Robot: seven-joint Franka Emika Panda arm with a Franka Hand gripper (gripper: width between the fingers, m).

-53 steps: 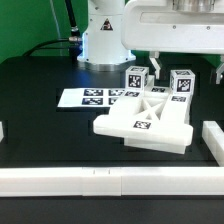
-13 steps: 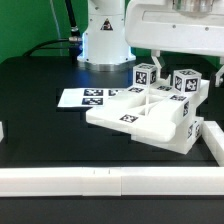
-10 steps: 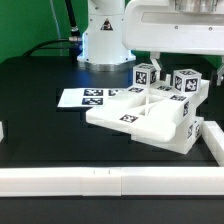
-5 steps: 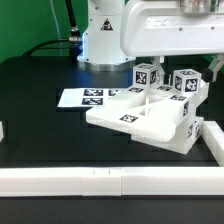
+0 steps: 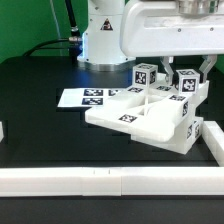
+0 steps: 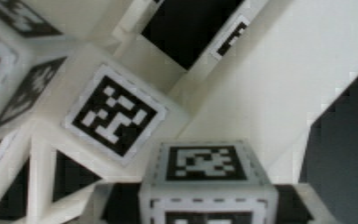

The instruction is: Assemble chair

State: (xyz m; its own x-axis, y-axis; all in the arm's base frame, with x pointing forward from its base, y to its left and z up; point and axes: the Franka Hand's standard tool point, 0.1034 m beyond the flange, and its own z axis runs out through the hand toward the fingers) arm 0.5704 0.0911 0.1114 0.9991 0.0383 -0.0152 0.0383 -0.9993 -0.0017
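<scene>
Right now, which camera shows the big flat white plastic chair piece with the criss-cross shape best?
The exterior view. There the big flat white plastic chair piece shows whole, tilted and propped on the other white pieces above the black table. The wrist view is too close: only white ribs and black-and-white tags, so its shape is lost.

Black counter (image 5: 40, 80) with parts on top.
On it lie the marker board (image 5: 88, 97), the white chair (image 5: 145, 115) pieces and border rails (image 5: 110, 181).
</scene>
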